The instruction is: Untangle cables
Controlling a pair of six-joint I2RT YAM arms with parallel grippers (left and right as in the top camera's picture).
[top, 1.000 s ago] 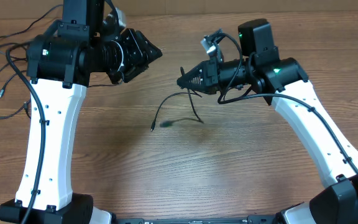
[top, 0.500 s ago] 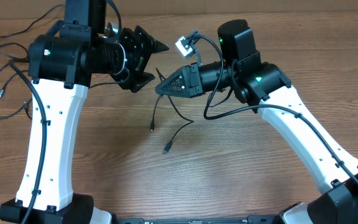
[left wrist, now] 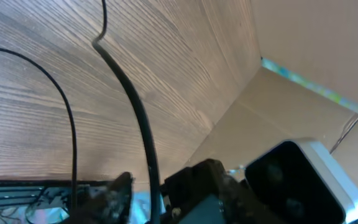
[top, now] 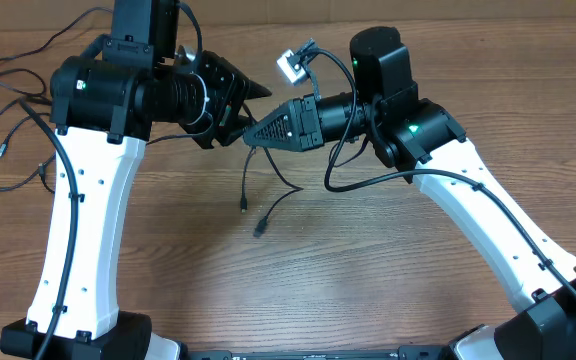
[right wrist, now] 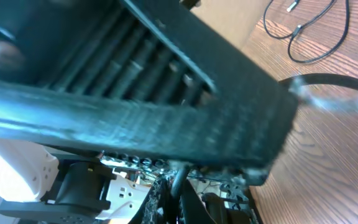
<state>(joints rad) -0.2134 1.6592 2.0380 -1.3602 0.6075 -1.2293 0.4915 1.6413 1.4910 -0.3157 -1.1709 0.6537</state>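
Just now: the pincers met on the lifted cable

Clenched tight, the right pincer [top: 252, 138] held the lifted cable [left wrist: 143, 130] at its very tip. Over the last second I had swung it leftward, up against the left pincer [top: 248, 110]. That one had gaped wide half a second earlier and then narrowed, with the cable running between its jaws. Whether it had actually bitten I could not tell from my screens.

Below the two pincers the cable's loose ends hung down toward the table [top: 368, 280], and its plugs [top: 259, 229] sat further left than before. I judged this a handover or a two-handed pull: with a second hold, the strands could be drawn apart.

Far out beyond the left pincer's arm, the other cables [right wrist: 296, 28] lay loose on the wood.

No brand, label or writing was legible anywhere. I saw only a green lamp [top: 413, 128] glowing on each arm.
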